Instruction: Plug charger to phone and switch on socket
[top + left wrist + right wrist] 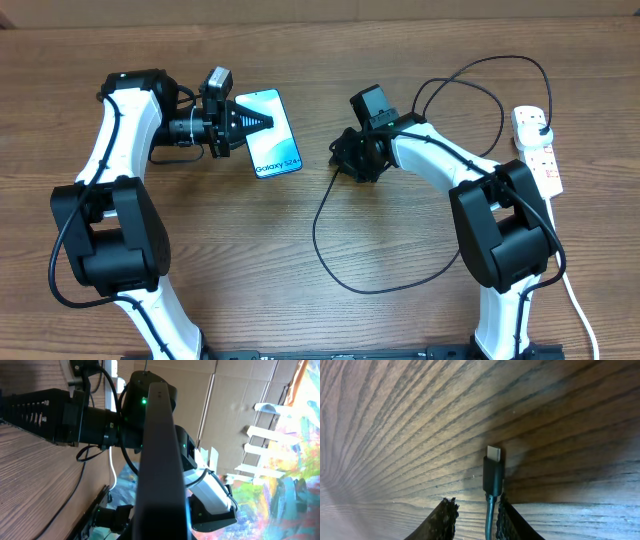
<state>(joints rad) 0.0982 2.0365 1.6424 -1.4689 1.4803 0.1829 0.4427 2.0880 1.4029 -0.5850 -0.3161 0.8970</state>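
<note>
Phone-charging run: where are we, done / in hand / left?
Done: the charger looks plugged into the socket at its far end. In hand: left fingers clamp the phone; right fingers flank the charger behind its connector tip, grip unclear. Left: connector into phone, then the socket switch, whose state is unreadable here.
</note>
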